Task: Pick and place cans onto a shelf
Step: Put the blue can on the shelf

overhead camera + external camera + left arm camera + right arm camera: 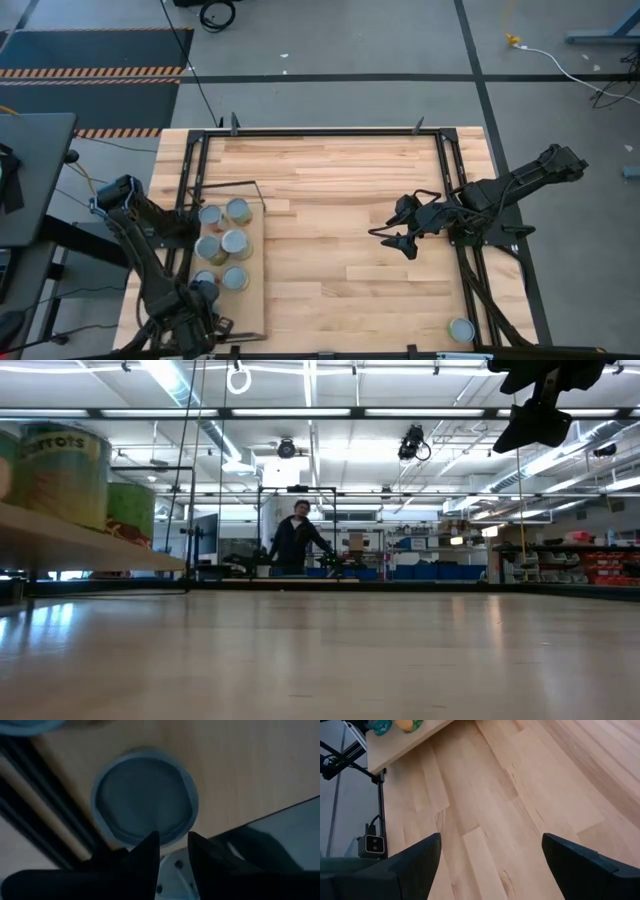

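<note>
The shelf (255, 300) is a pale plywood board on a black wire frame at the table's left side, raised above the tabletop in the low view (90, 545). Several cans stand on it (236, 243), silvery lids up. One more can (461, 330) stands on the table near the near right corner. My left gripper (173, 845) hangs above the lid of a can (145, 800) at the shelf's near left, with only a thin gap between its fingers, and nothing between them. My right gripper (395, 235) is open and empty above the table's middle right; it also shows in the right wrist view (490, 865).
A black metal frame (330, 131) runs along the table's far, left and right edges. Bare planked tabletop (340, 270) lies between the shelf and the right arm. A person (300, 540) stands far off in the room behind the table.
</note>
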